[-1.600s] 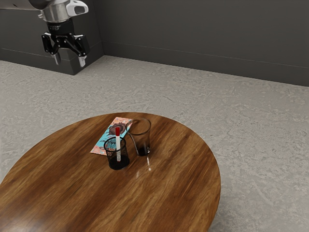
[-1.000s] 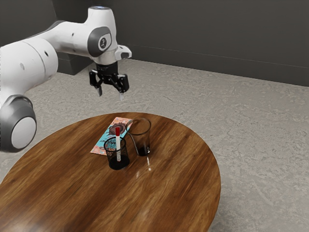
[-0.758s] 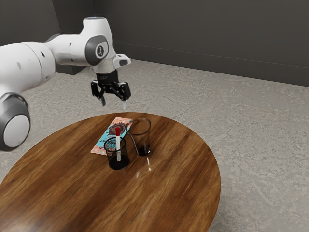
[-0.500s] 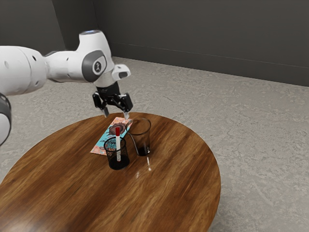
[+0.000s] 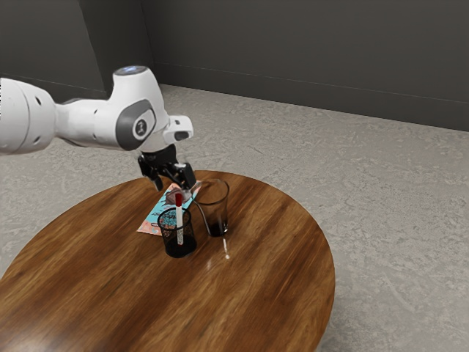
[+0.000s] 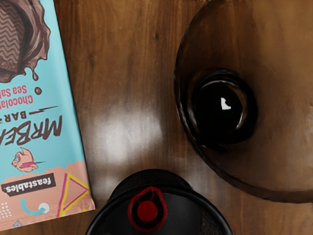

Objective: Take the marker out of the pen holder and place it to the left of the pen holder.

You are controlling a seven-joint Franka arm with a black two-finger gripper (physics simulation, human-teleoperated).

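Red cap [image 5: 178, 199] uppermost, the marker [image 5: 179, 218] stands inside the pen holder [image 5: 172, 250], close to upright. Its white barrel shows through the black mesh; the cap rises above the rim.

Clock directions below are read off the exterior view, with 12 toward the far wall [image 5: 293, 59].

Gripper [image 5: 173, 191]: at about 12 o'clock from the pen holder, pincer spread, 2 fingers standing apart with a gap between them. White arm [image 5: 95, 123] comes in from 9 o'clock. The hand tilts a little, and the finger nearer 3 o'clock overlaps the packet [image 5: 155, 221] in this view.

Packet: teal and pink chocolate bar, flat on the round wooden table [image 5: 242, 293], long axis running about 1 to 7 o'clock, at 11 o'clock from the pen holder. Clear glass [image 5: 218, 224]: upright, dark at the base, at 2 o'clock from the pen holder, near it but apart.

Wrist view: looks down on the red cap end-on, within the ring of the pen holder's mouth. Packet lettering reads "feastables". A strip of wood with a pale sheen separates packet and glass.
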